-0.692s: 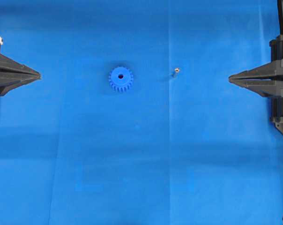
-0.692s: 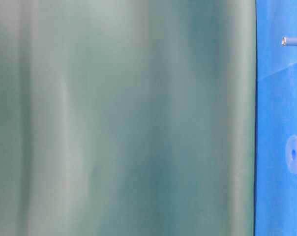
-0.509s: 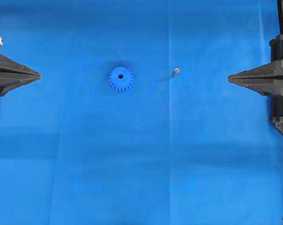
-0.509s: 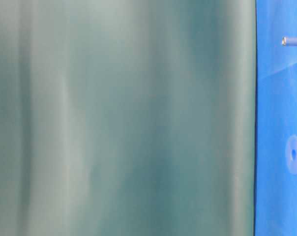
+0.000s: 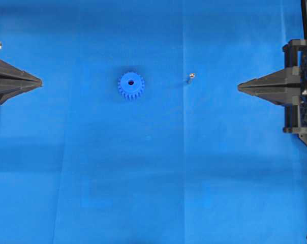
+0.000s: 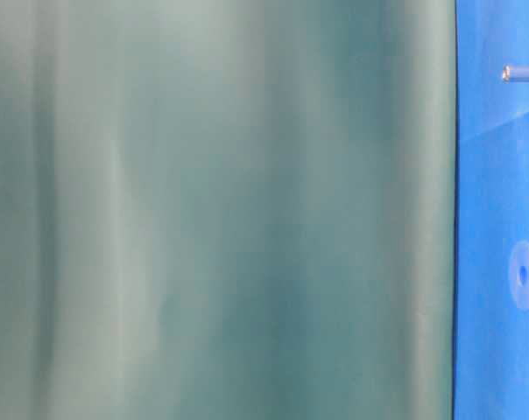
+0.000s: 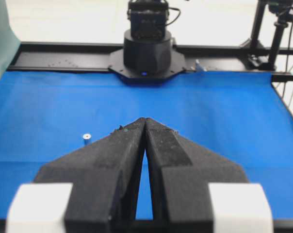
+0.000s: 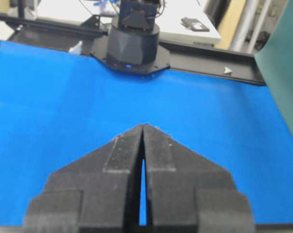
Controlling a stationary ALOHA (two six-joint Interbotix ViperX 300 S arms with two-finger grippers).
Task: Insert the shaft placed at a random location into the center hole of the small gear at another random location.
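With both grippers' jaws pressed together, left gripper (image 5: 40, 81) and right gripper (image 5: 239, 87) well apart from the shaft (image 5: 191, 77) standing beside the small gear (image 5: 130, 85) on the blue surface (image 5: 153, 178), we feared a nudge toppling that pin, its length unseen overhead.

The small gear (image 5: 131, 85), a bright blue toothed wheel, lies flat on the blue surface in the upper left-centre of the overhead view, its dark center hole (image 5: 131, 82) facing up. The shaft (image 5: 191, 77), a thin silvery pin, stands upright to the gear's right, well apart from it, in the upper middle of the frame.
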